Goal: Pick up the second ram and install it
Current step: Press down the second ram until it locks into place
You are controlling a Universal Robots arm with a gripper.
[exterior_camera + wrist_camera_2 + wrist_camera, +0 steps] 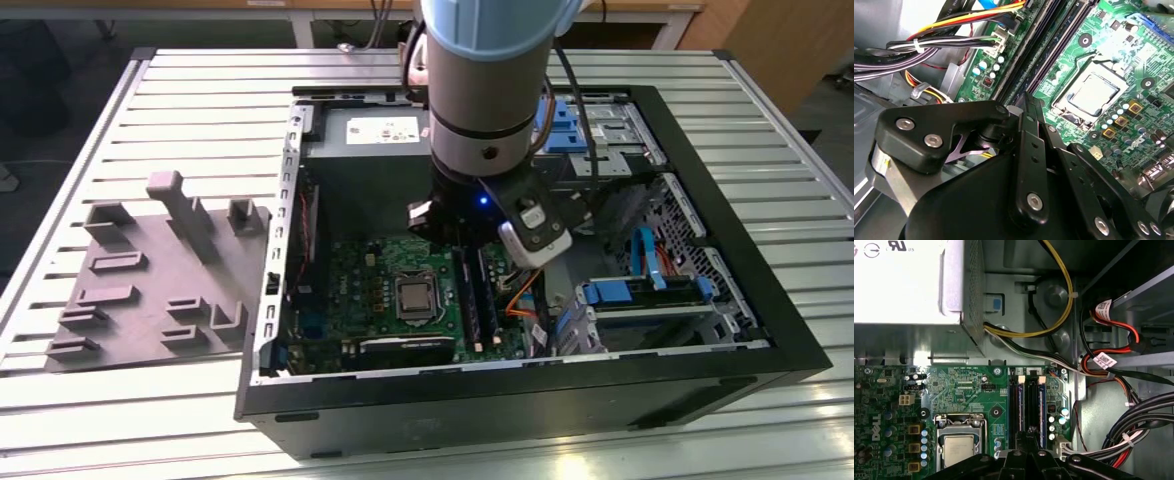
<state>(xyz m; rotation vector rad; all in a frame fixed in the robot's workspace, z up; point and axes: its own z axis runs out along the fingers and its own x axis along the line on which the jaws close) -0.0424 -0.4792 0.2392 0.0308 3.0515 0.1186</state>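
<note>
Second ram [1042, 412], a long thin dark circuit stick with a blue-tinted edge, stands on edge in the long black slots [1024, 410] of the green motherboard [961, 390], close beside another stick in the neighbouring slot; whether it is fully seated cannot be told. In the first wrist view the black claw [1030, 432] has its fingertips drawn close together right at the near end of the slots, touching or just over the sticks' top edges; whether it grips anything cannot be told. In the exterior view the grey-and-blue arm [487, 90] reaches down into the open black computer case [747, 330] on the slatted metal bench [174, 100]. Silver processor [959, 447] lies beside the slots. Bundled black, red and yellow cables [1134, 425] crowd the slots' other side. A grey plastic block with upright posts [154, 270] sits outside the case, towards the exterior view's left.
</note>
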